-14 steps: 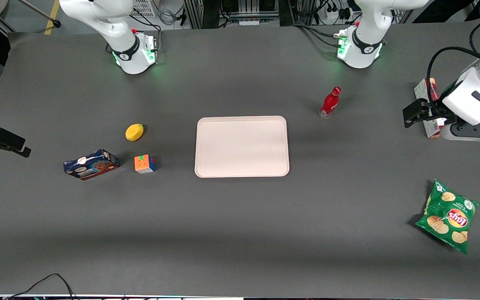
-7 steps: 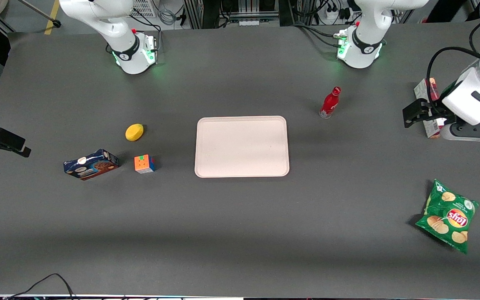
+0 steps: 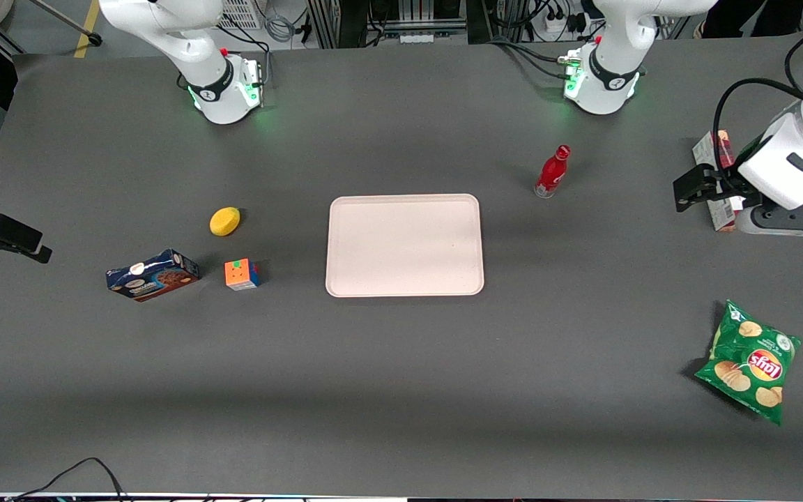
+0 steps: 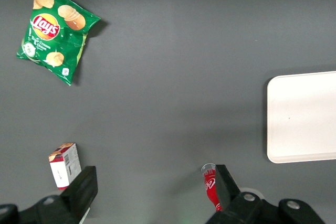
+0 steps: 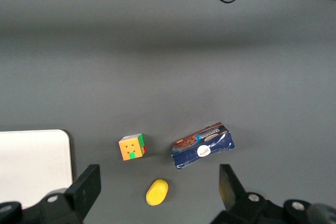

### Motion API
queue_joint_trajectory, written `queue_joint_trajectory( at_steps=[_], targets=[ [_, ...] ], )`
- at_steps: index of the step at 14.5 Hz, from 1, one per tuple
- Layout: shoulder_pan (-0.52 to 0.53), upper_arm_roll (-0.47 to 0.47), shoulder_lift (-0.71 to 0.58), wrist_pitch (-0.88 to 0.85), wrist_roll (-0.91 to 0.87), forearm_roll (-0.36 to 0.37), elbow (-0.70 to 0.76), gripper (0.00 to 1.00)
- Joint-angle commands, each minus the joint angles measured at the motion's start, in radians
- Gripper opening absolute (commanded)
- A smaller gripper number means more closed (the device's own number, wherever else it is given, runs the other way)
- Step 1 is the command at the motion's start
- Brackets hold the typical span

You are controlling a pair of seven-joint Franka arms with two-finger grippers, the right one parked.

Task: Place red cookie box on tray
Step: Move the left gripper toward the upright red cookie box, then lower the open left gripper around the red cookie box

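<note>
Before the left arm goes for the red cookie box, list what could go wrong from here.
1. The red cookie box lies on its long side, partly hidden under the open gripper hanging above it; a poor approach could knock it aside.
2. The red bottle stands upright between the box and the tray; a low carry could topple it.
3. The box is long, so it may overhang the tray's rim.
</note>
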Motion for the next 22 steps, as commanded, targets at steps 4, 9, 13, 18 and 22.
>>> queue_joint_trajectory(
  at_steps=[4, 9, 13, 18, 22],
  targets=[
    [-0.002, 0.003, 0.013, -0.036, 0.001, 0.028, 0.029, 1.0],
    [0.007, 0.076, 0.012, -0.076, 0.089, 0.053, 0.017, 1.0],
    [0.007, 0.188, -0.002, -0.053, 0.221, 0.053, -0.037, 1.0],
    [0.007, 0.326, -0.118, 0.118, 0.335, 0.054, -0.298, 1.0],
    [0.016, 0.339, -0.252, 0.243, 0.334, 0.137, -0.549, 1.0]
  ],
)
